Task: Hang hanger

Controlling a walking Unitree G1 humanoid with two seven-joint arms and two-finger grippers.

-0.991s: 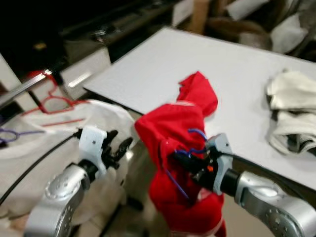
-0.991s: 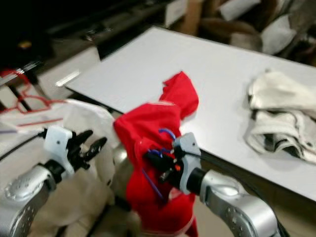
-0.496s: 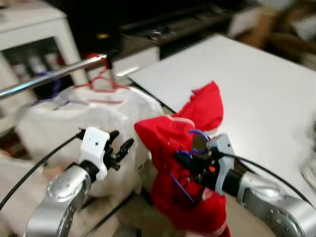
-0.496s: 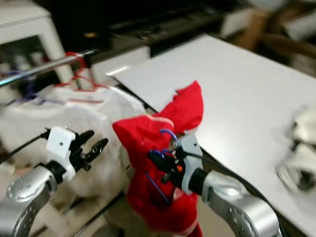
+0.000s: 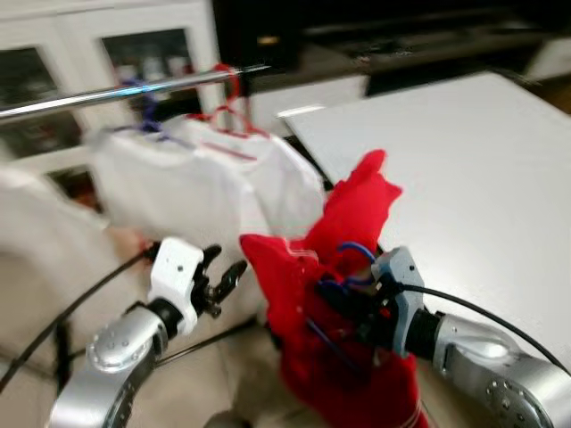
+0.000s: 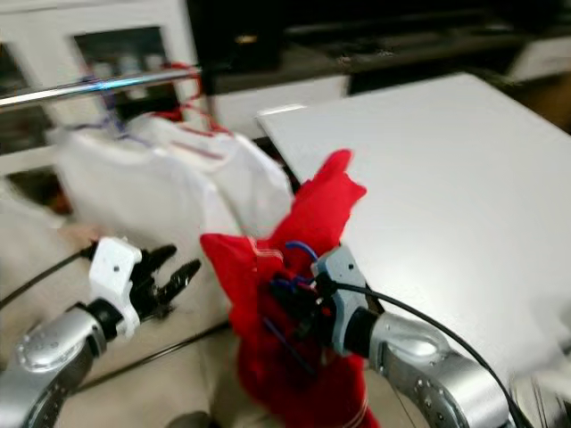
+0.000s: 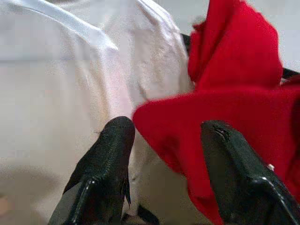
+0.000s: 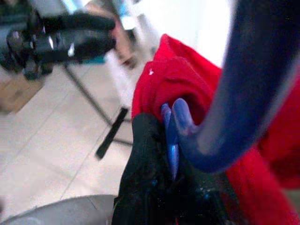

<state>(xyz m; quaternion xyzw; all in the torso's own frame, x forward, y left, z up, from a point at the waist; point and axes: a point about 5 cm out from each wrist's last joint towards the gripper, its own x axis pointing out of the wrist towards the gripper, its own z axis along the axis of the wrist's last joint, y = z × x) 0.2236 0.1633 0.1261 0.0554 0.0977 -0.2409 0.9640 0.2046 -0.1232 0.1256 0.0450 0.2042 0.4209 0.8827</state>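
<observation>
Hanger: blue hanger [image 5: 350, 267] carrying a red garment [image 5: 335, 294], pinched at its neck by the right gripper [image 5: 343, 299], well below and forward of the rail [image 5: 116, 91].
Right gripper: fingers clamped together on the hanger's blue wire just under the hook; the red cloth bunches around them and hangs beneath.
Hook: curves up just above the right gripper, free of the cloth in the right wrist view [image 8: 253, 89].
Left gripper: left gripper [image 5: 219, 278] with fingers apart, holding nothing, just beside the red garment's near edge, on the rail side of it.
Rail: silver bar above and behind both grippers, already bearing white shirts [image 5: 192, 183] on a red hanger [image 5: 234, 111] and a bluish one [image 5: 143, 105].
Table: white table [image 5: 464, 169] lies to the right of the rail, behind the red garment.
Doing it well: I judge the hook should rise above the rail, open side facing it, aimed at a bare stretch beside the white shirts, then lower until it catches before the grip loosens.
</observation>
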